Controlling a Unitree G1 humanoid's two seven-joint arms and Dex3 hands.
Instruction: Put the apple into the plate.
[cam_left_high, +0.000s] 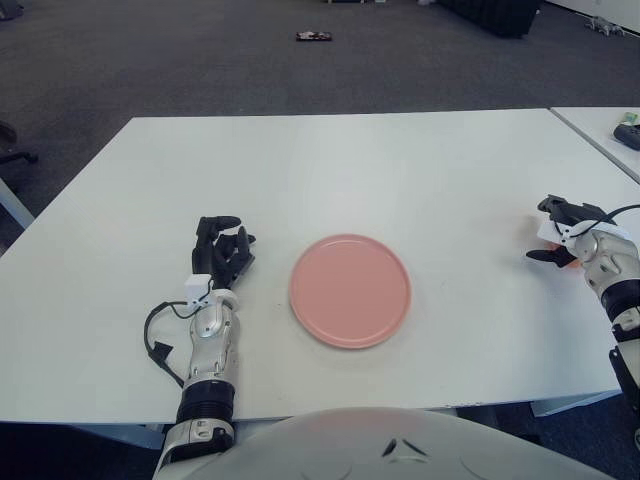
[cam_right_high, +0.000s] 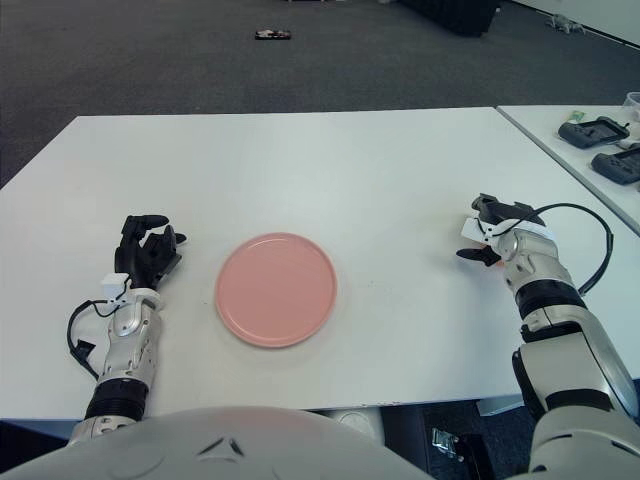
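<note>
Apple (cam_left_high: 566, 262) under right hand (cam_right_high: 492, 232) fingers (cam_right_high: 472, 254)

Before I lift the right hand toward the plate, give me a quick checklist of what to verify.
1. Plate bare and upright at table centre: ok.
2. Right hand on the apple: fingers over it, only an orange sliver shows: cannot tell if the grip is firm.
3. Apple off the table: cannot tell.
4. Path from right hand to plate free: ok.
5. Left hand left of the plate, holding nothing: ok.
</note>
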